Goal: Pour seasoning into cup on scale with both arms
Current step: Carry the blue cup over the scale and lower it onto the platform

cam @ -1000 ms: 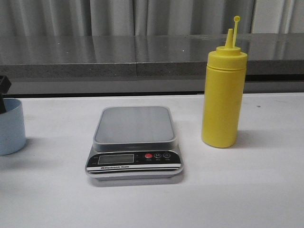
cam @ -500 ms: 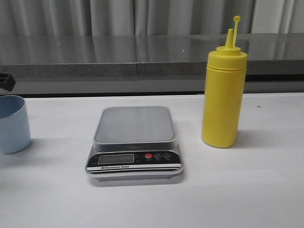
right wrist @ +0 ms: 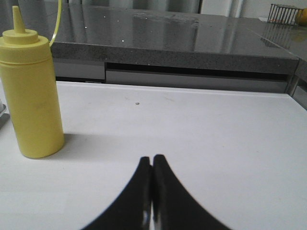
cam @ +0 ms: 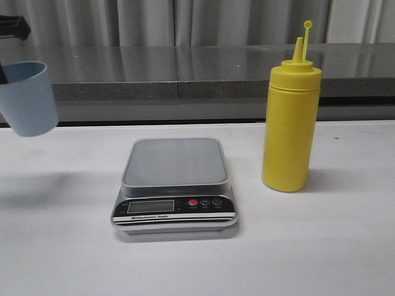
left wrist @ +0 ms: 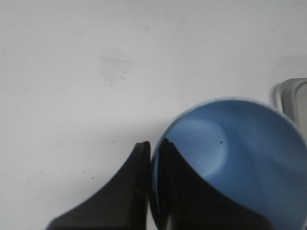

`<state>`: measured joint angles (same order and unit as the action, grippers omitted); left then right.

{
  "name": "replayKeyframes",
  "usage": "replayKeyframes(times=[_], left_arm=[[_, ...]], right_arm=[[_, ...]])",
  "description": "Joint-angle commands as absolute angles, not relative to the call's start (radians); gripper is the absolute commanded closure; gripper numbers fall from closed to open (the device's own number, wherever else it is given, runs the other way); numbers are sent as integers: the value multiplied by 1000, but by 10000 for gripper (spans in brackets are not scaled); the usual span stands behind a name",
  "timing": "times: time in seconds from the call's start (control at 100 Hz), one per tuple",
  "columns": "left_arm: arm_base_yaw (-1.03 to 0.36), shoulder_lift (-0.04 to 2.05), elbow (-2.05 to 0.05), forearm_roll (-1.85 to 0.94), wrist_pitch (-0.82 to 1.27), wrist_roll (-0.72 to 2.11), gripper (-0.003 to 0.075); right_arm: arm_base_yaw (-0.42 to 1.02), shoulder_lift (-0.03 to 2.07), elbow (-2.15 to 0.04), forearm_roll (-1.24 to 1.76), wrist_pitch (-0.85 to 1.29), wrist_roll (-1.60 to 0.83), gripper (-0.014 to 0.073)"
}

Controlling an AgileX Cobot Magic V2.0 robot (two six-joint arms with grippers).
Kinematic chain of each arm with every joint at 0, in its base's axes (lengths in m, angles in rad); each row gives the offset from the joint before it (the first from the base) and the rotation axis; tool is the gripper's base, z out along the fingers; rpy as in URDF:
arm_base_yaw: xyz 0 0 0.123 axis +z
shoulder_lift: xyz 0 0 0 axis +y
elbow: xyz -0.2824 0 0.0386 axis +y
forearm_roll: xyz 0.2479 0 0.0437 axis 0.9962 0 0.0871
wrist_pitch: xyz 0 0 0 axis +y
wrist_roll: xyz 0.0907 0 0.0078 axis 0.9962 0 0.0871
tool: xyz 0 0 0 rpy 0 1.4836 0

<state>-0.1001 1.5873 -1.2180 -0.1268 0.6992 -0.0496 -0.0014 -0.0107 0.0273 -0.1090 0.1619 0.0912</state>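
The pale blue cup (cam: 28, 98) hangs in the air at the far left, well above the table and tilted slightly. My left gripper (left wrist: 154, 146) is shut on the cup's (left wrist: 240, 158) rim, one finger inside and one outside; in the front view only a black bit of it (cam: 13, 28) shows at the top left corner. The silver scale (cam: 175, 185) lies at the table's middle with nothing on its platform. The yellow seasoning bottle (cam: 291, 126) stands upright to the right of the scale. My right gripper (right wrist: 152, 160) is shut and empty, well above the table, right of the bottle (right wrist: 32, 91).
A dark grey counter ledge (cam: 185, 74) runs along the back of the white table (cam: 308, 246). A corner of the scale (left wrist: 292, 100) shows beside the cup in the left wrist view. A wire basket (right wrist: 283, 13) stands far back on the counter.
The cup has risen off the table in my left gripper, up and slightly to the right. The scale, the bottle and the right arm have stayed where they were.
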Motion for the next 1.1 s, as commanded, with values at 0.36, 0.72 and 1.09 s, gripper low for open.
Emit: replayKeyframes(times=[0.36, 0.72, 1.09], left_arm=[[-325, 1580, -1392, -184, 745, -40, 738], [-425, 1751, -1559, -184, 830, -40, 738], [-466, 1874, -1681, -183, 898, -40, 738]], right_arm=[[-8, -26, 28, -113, 83, 86, 714], [-8, -26, 28, -113, 83, 86, 714], [-8, -26, 28, -113, 83, 86, 714]])
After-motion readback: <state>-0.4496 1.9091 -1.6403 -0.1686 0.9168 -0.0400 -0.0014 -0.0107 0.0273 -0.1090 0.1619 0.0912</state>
